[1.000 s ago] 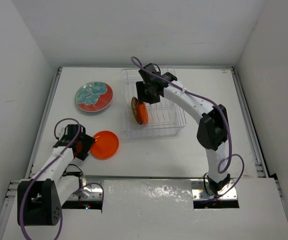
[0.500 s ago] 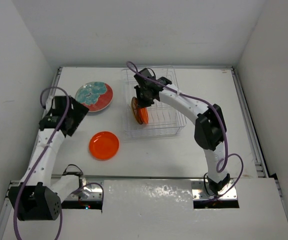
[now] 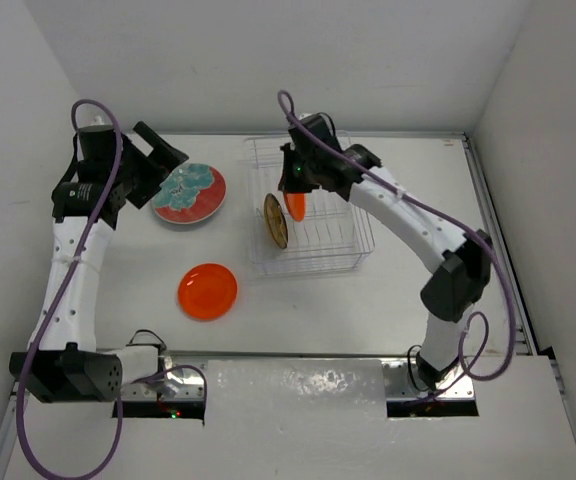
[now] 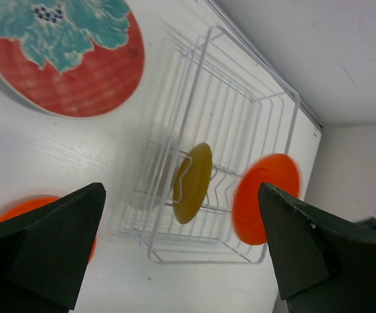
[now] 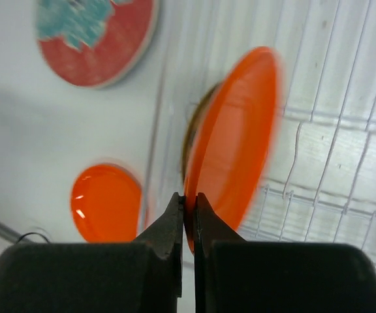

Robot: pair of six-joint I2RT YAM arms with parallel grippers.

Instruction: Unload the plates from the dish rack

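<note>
The white wire dish rack stands mid-table with a yellow-brown plate upright in its left end. My right gripper is shut on the rim of a small orange plate, held on edge above the rack. In the right wrist view the jaws pinch that plate over the rack wires. My left gripper hangs open and empty, high over the table's left rear. Its view takes in the rack, the yellow-brown plate and the held orange plate.
A large red plate with teal blotches lies flat left of the rack. A second orange plate lies flat on the table in front of it. White walls close in the table on three sides.
My right gripper shut on the orange plate in the rack and lifted it up and back. My left arm left the orange plate on the table, rose toward the rear left, and opened wide.
</note>
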